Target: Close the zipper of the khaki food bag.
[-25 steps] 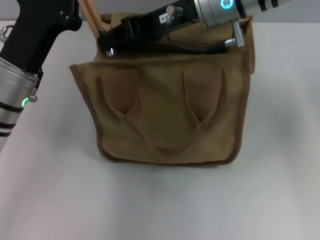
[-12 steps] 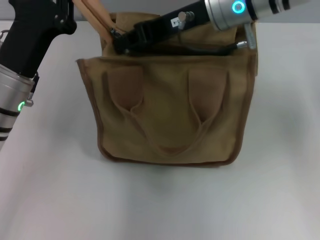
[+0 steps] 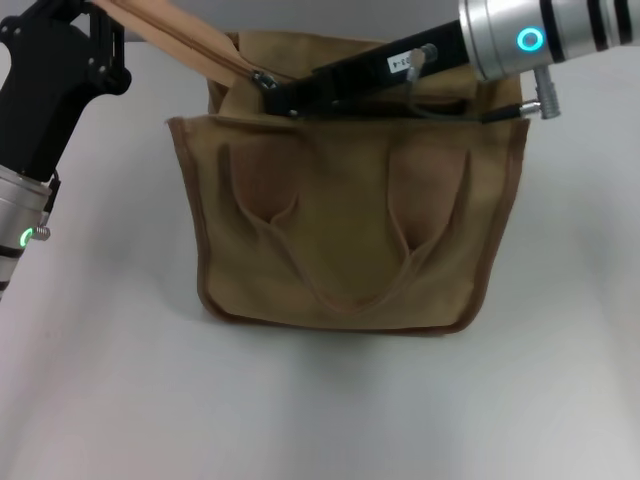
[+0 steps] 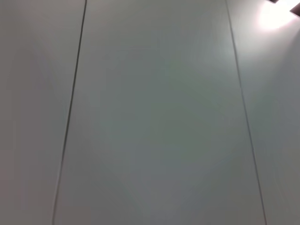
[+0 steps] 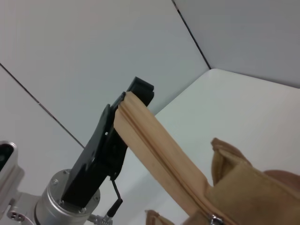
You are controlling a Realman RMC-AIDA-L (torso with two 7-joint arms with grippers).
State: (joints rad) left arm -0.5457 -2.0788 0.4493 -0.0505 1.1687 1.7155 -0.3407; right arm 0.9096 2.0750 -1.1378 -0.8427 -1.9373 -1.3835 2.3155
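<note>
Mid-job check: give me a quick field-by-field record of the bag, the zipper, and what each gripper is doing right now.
bag: khaki food bag upright on the white table, handles hanging down its front
zipper: tape end pulled taut, up and away from the bag's left top corner
pull tab: small silver piece at that corner
left gripper: raised beside the bag, shut on the zipper tape end
right gripper: reaching across the bag top, tip at the pull tab; fingers nearly shut

Left gripper [image 3: 98, 22] raised at upper left, fingers closed on the zipper tape end [image 3: 150, 25]; forearm slants down toward the near left. Right gripper [image 3: 275, 95] reaches in from upper right, arm near-horizontal; fingers nearly shut.
</note>
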